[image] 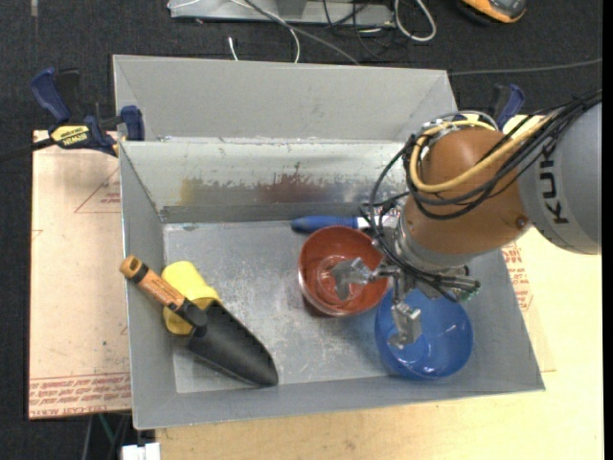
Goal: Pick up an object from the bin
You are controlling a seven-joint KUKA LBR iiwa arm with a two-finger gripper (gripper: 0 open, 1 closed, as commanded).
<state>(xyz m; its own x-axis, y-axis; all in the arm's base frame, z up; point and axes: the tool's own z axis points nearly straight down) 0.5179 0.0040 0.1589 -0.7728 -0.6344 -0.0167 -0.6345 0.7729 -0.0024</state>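
My gripper [377,300] hangs low at the right of the bin, open, with its fingers spread. One fingertip [346,276] is inside a red bowl [326,293] in the bin's middle. The other fingertip [407,324] is over a blue bowl [436,345] at the front right. The two bowls touch, and the red bowl's right rim lies between the fingers. A blue handle [321,224] sticks out from behind the red bowl toward the back wall; its far end is hidden under the arm.
A black trowel [225,348] with an orange handle lies at the front left, with a yellow object [187,286] against it. The arm's orange cover and cables hang over the bin's right side. Bare floor lies between the trowel and the bowls.
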